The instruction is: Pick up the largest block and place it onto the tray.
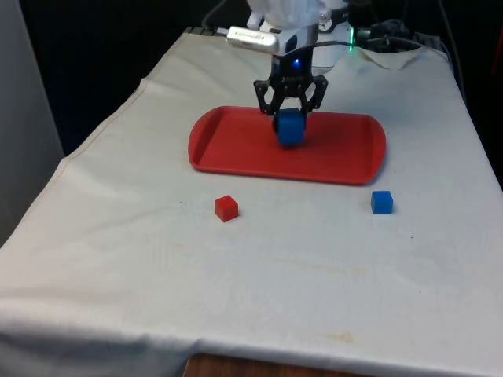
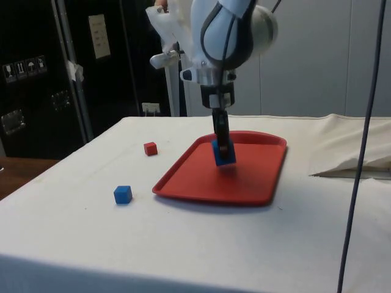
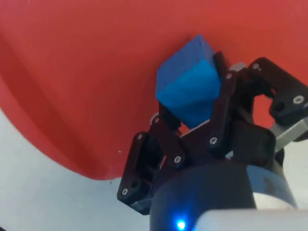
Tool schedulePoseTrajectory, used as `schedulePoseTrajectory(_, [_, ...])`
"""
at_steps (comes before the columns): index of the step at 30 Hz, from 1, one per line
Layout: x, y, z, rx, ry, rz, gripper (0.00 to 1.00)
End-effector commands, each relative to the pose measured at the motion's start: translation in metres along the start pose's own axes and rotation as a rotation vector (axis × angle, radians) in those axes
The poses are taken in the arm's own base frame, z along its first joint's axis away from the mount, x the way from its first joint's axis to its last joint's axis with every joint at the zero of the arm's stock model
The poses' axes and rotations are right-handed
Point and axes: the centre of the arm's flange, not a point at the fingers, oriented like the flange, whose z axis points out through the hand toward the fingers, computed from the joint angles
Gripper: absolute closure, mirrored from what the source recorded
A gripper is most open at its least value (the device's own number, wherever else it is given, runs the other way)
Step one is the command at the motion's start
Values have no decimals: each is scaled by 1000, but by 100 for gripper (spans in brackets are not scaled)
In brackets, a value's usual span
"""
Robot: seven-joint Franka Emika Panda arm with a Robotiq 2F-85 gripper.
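Note:
My gripper [image 1: 289, 118] [image 2: 222, 148] [image 3: 192, 103] is shut on the large blue block [image 1: 289, 128] [image 2: 224, 154] [image 3: 189, 87] and holds it tilted just above the middle of the red tray [image 1: 338, 153] [image 2: 244, 180] [image 3: 86, 72]. The block's lower edge is close to the tray floor; I cannot tell whether it touches. In the wrist view the black fingers [image 3: 224, 103] clamp the block from two sides.
A small red block [image 1: 226, 208] [image 2: 150, 148] lies on the white cloth in front of the tray toward the front view's left. A small blue block [image 1: 382, 202] [image 2: 123, 195] lies toward the front view's right. A fold of cloth [image 2: 348, 162] rises beyond the tray.

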Motion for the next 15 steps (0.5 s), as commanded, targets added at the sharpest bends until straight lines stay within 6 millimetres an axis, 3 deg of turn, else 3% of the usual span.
schedulePoseTrajectory(1, [0,2,0,12,18,2,100])
schedulePoseTrajectory(15, [-12,10,9,39,69,9,100])
